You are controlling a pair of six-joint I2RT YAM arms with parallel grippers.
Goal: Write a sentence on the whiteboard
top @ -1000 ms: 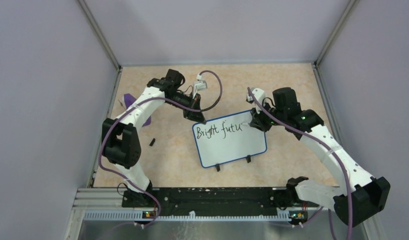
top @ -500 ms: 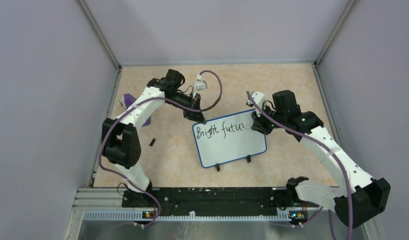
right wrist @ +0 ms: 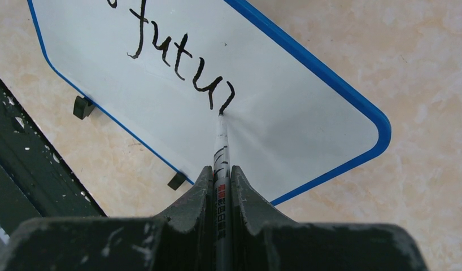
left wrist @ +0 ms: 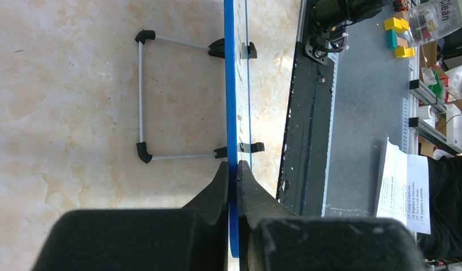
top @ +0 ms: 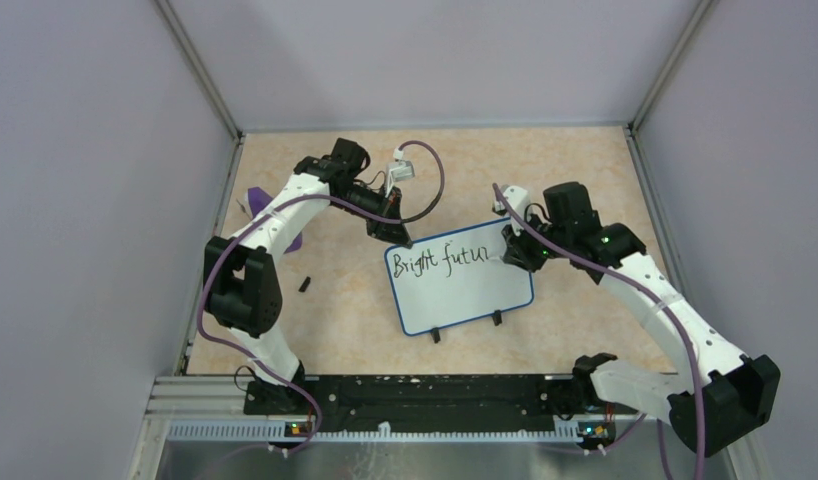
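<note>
Beige marbled table (top: 585, 160) carrying the whiteboard (top: 465, 295), which stands near the centre on two small black feet (top: 436, 336) at its near edge, a small black piece (top: 305, 284) lying apart to its left, and a partly hidden purple wedge (top: 253, 198) at the far left.

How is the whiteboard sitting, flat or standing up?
Standing up: the whiteboard rests on its black feet, its top edge pinched by the left claw.

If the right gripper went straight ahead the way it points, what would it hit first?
The whiteboard. The marker in the right gripper has its tip on the white face, at the end of the lettering.
</note>
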